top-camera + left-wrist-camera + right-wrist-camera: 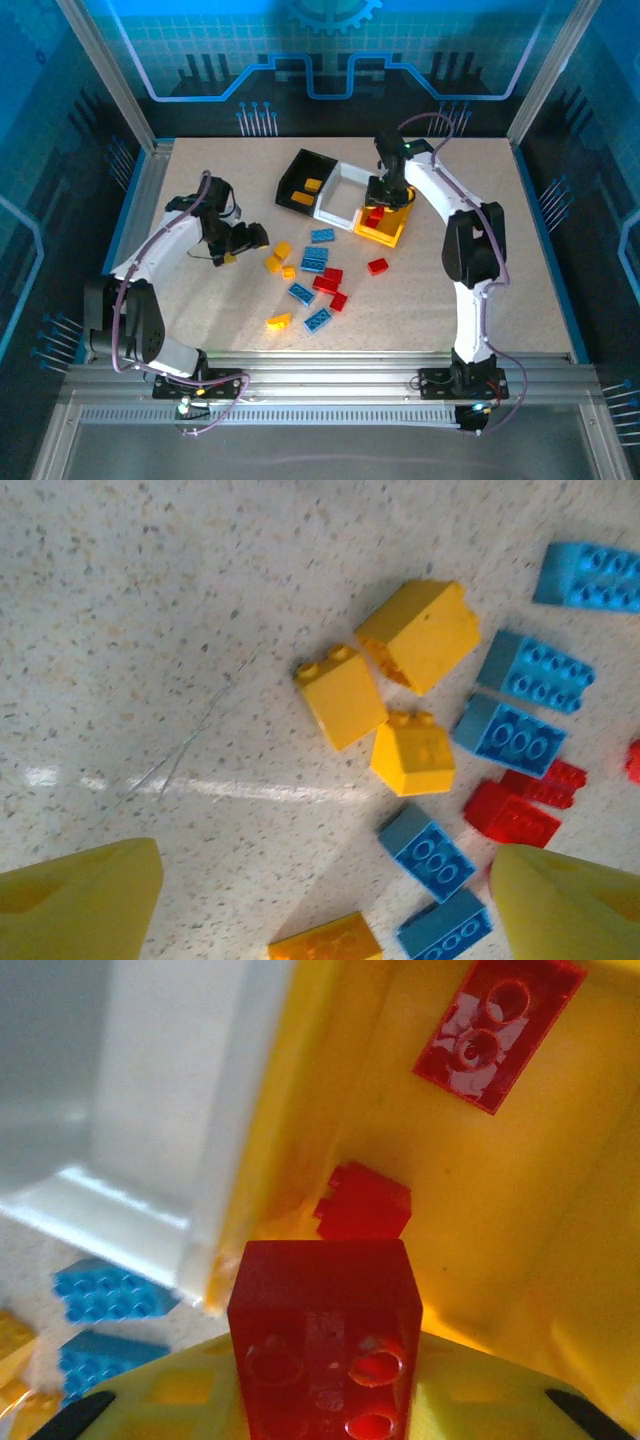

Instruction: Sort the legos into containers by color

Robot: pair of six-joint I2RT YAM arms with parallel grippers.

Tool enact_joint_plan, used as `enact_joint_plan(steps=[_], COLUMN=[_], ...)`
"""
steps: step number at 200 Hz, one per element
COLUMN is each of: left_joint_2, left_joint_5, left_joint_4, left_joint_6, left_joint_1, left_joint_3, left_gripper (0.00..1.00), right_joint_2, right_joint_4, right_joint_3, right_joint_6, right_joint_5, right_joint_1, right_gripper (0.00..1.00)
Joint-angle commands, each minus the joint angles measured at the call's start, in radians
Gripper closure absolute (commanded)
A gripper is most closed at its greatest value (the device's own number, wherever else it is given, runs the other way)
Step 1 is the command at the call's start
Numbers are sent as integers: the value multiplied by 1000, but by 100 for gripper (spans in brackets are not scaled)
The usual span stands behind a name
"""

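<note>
My right gripper is shut on a red lego and holds it over the yellow container. Two more red legos lie inside that bin. From above, this gripper hangs at the yellow container, next to the white one and the black one. My left gripper is open and holds nothing, low over the table. Yellow legos, blue legos and several red ones lie ahead of it. In the top view the left gripper sits just left of the loose pile.
Two yellow bricks lie in the black container. A lone red brick and a yellow one lie apart from the pile. The metal frame rail runs along the near edge of the table.
</note>
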Motion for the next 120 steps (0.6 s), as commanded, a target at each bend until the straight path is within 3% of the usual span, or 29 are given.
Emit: enact_joint_plan(steps=[1,36,62,92,120], left_joint_2=[-11,41,106,196,265], left_joint_5=[-6,24,15,-13,-36], left_joint_4=[-32,2,14,14,17], left_joint_6=[35,10,7,12,2], left_joint_1=[9,2,-43,-96,-119], left_joint_3=[-31,-40,-10,39,67], left_gripper=[6,1,3,6,9], right_joint_2=[47,82,66,6,-92], right_joint_4=[-51,-50,-56,-65,-46], right_joint_3=[62,78,77,58,-21], right_joint_6=[4,1,-7,-16,-7], right_joint_5=[9,-1,8,17,1], right_joint_1=[-19,-19,-20,-20,-16], right_gripper=[65,62,50,41,39])
